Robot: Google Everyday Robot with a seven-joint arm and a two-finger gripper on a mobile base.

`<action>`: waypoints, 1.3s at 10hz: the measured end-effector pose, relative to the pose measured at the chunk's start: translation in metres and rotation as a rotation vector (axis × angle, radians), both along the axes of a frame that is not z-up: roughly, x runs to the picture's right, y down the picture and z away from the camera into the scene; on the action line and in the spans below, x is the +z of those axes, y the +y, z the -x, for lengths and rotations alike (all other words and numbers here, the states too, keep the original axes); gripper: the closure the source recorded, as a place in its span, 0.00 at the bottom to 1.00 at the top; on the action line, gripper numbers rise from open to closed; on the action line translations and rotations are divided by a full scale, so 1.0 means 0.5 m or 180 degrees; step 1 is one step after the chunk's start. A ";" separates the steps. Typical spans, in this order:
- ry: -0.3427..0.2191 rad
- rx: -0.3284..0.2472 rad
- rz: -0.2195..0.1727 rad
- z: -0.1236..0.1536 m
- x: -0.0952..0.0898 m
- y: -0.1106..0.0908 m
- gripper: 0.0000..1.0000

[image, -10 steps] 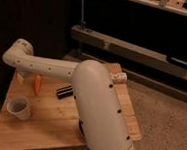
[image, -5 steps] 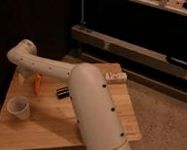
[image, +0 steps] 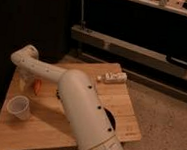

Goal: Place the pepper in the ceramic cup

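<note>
Pale gripper hangs under the bent wrist over the left side of the wooden table; I cannot tell whether it is clenched or released. Just beside it I see the orange pepper, outside the cup, which stands upright nearer the camera. A small whitish item lies at the far edge.

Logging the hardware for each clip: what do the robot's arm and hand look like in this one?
The arm is a thick, smooth, off-white tube with rounded joints, slimmer toward its end; small dark dots mark its casing. No cables or lettering show. The hand, pale too, is at the left side of the table, beside the pepper; its finer form cannot be made out.
</note>
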State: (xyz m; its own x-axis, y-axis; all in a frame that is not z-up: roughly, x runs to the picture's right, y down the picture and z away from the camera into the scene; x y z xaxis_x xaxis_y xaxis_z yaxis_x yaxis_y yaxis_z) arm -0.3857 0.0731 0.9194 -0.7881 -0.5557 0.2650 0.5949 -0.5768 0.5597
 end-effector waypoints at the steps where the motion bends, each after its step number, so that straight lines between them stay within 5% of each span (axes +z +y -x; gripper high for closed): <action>1: 0.0001 -0.0034 0.0048 0.006 0.001 0.010 0.47; 6: -0.0068 -0.0159 0.0257 0.015 0.007 0.030 0.98; 7: -0.0096 -0.0149 0.0232 0.015 0.003 0.024 1.00; 9: -0.0180 -0.0010 0.0057 0.004 -0.030 -0.015 1.00; 13: -0.0490 0.0435 -0.0373 -0.050 -0.170 -0.133 1.00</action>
State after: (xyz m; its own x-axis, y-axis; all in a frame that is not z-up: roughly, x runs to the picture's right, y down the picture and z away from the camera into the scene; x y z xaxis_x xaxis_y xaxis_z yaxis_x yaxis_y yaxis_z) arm -0.3609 0.0069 0.8346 -0.7295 -0.6799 0.0750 0.5848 -0.5631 0.5840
